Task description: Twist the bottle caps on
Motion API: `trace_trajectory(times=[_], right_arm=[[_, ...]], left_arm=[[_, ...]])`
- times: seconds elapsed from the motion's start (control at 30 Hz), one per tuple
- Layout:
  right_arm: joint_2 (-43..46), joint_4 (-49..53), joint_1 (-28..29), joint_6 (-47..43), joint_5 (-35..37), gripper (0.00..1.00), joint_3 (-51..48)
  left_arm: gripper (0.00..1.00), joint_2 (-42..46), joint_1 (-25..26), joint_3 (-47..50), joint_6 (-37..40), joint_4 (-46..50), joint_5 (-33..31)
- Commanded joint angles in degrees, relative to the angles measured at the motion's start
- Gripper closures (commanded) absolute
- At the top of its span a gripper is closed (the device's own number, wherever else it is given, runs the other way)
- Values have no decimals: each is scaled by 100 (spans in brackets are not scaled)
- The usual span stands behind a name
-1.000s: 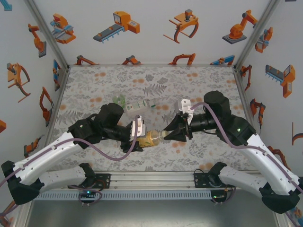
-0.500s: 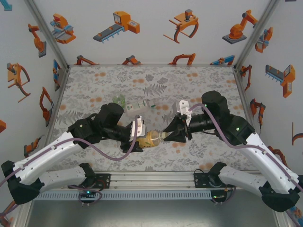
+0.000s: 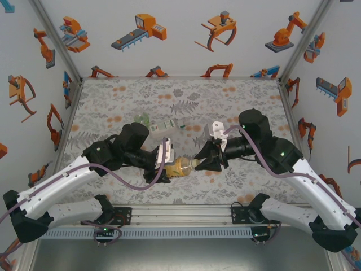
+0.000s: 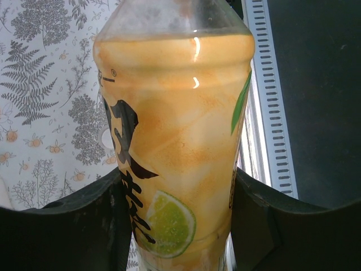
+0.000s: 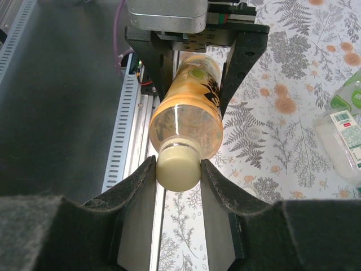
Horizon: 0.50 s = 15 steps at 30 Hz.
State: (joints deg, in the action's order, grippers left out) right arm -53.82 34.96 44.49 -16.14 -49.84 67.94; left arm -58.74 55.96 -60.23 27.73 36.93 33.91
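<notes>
The right arm has moved slightly and its wrist has turned a little since a second ago; the left arm has barely shifted. The amber bottle, wrapped in a yellow label with black lettering and a lime slice, is held at a clear tilt above the front part of the tabletop (image 3: 237, 96), midway between the two arms, its neck pointing right. A pale, whitish cap (image 5: 178, 165) sits on that neck. The right fingers (image 3: 202, 160) are closed narrowly on the cap, one on each side of it, as the right wrist view shows (image 5: 138, 192). The left fingers (image 3: 161, 176) are clamped around the labelled body of the amber bottle (image 4: 175, 147), pressing it from both sides (image 4: 84, 226); seen from the right wrist, they frame the amber bottle (image 5: 189, 121) from behind (image 5: 240, 62).

Farther back, just beyond the left wrist, a clear bottle (image 3: 169, 125) with a green-and-white label lies on its side on the tabletop, and a squat green bottle (image 3: 141, 119) rests just beside it to the left. The tabletop carries a grey fern-and-flower print. A metal rail (image 3: 180, 214) runs along its near edge, where both arms are bolted. White walls (image 3: 141, 28) printed with orange robot drawings close in the three other sides.
</notes>
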Motion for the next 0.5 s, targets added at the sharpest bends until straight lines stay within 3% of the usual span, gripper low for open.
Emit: trace_trajectory(times=[0.0,0.47], right_arm=[[119,-246,86,-167,95,100,-114],[307,-475,147,-114,101,100,-261]], left_arm=[[100,127,37,-76,-74,-471,229],[100,183,37,56,-188,-663,291]])
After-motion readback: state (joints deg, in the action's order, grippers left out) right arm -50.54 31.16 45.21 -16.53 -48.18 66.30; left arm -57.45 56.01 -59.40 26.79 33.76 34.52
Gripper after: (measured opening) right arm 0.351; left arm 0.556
